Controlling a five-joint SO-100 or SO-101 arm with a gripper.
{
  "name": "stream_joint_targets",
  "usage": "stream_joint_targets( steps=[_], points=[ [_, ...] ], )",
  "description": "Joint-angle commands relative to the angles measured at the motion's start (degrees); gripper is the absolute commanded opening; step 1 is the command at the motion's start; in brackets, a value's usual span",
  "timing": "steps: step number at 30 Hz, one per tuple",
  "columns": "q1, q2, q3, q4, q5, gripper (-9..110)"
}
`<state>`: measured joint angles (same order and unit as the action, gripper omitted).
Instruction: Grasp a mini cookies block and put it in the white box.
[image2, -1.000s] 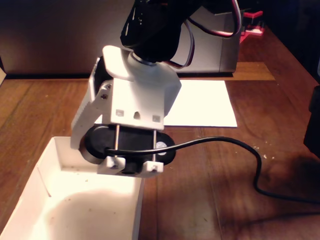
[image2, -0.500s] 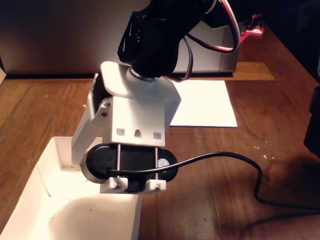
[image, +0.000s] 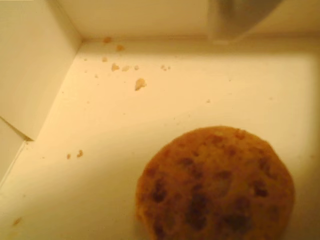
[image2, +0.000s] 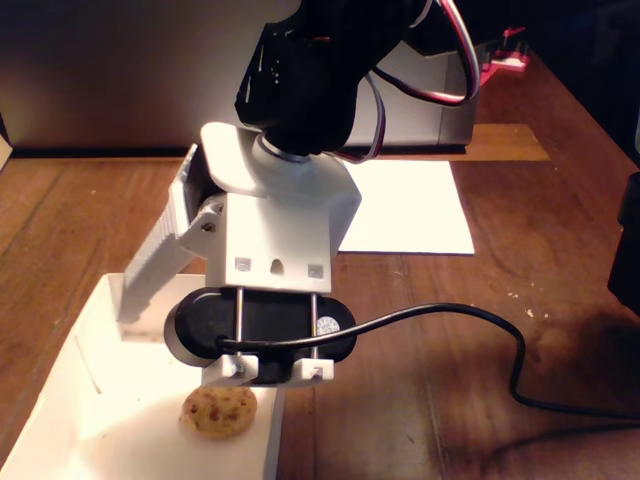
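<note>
- Mini cookies block (image2: 218, 412): a round, flat, golden-brown cookie with darker chips, lying flat on the floor of the white box (image2: 105, 300), close to the box's right wall in the fixed view. In the wrist view the cookie (image: 216, 184) fills the lower right and rests free on the pale floor, with nothing touching it.
- White box: a shallow cardboard tray with thin upright walls, set at the lower left of the wooden desk (image2: 450, 400) in the fixed view. The wrist view shows one inner corner (image: 80, 41) of it, with crumbs (image: 140, 83) scattered nearby.
- Gripper (image2: 150, 310): hangs directly above the box with its jaws spread apart; one white finger (image2: 160, 255) angles out to the left, clear of the cookie. The claw is released and holds nothing. Its position over the tray suggests the cookie was let go here so that it would land inside the walls.
- Wrist camera and cable (image2: 470, 300): the black camera housing sits under the white gripper body, looking down into the box; its cable trails to the right across the desk.
- White paper sheet (image2: 410, 205): lies flat towards the far edge of the desk, well apart from the box and plays no part.
- Task status, as judged: the cookie is in the box, so only lifting the arm clear appears to be left.
</note>
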<state>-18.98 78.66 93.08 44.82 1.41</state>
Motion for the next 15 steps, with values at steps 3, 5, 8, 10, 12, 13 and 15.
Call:
stream_joint_targets(
  steps=[3, 5, 8, 10, 12, 13, 15],
  points=[
    [0.8, 2.8, -6.3, 0.7, -0.2, 0],
    [1.3, 3.7, -6.3, 1.8, -0.5, 0],
    [2.4, 6.1, -6.5, 3.9, -1.4, 0],
    [3.4, 7.9, -6.9, 5.9, -1.8, 0],
    [4.8, 10.0, -7.1, 7.5, -2.1, 0],
    [5.6, 11.2, -7.1, 8.3, -2.2, 0],
    [7.0, 13.6, -7.2, 9.6, -2.7, 0]
  ],
)
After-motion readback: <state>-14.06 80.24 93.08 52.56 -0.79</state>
